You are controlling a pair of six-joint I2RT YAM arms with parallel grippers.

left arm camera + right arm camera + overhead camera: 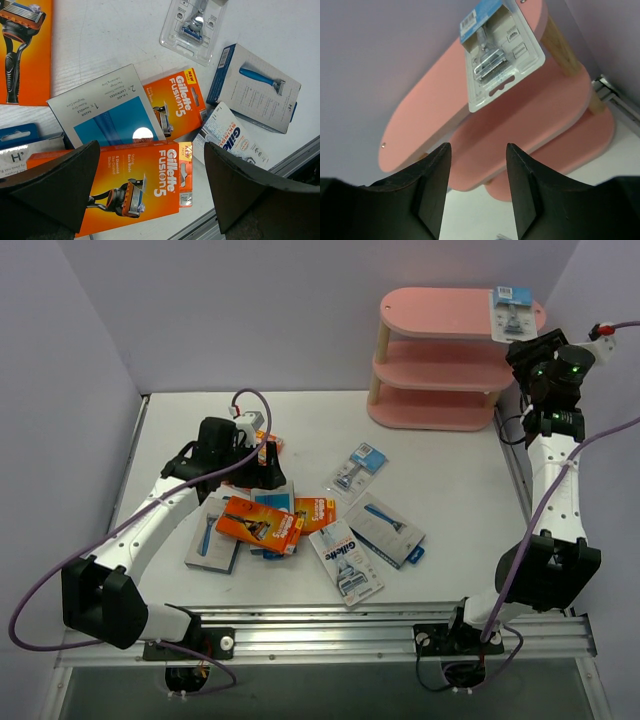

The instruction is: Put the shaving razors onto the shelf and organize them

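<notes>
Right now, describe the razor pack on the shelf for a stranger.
Find the pink three-tier shelf at the far right corner of the table. On its top board's right end, jutting over the edge, lies a clear blister card with a blue header. No other pack is on the shelf.

Light: was bright and even, falling from overhead.
Shadows: lay soft and faint on the table (450,460).
Glare: a round white spot sat on a blue-grey box (107,117), and a smaller one on a blister card (192,25).
Focus: the near fingers (55,185) looked dark and soft; the overhead view was crisp.
</notes>
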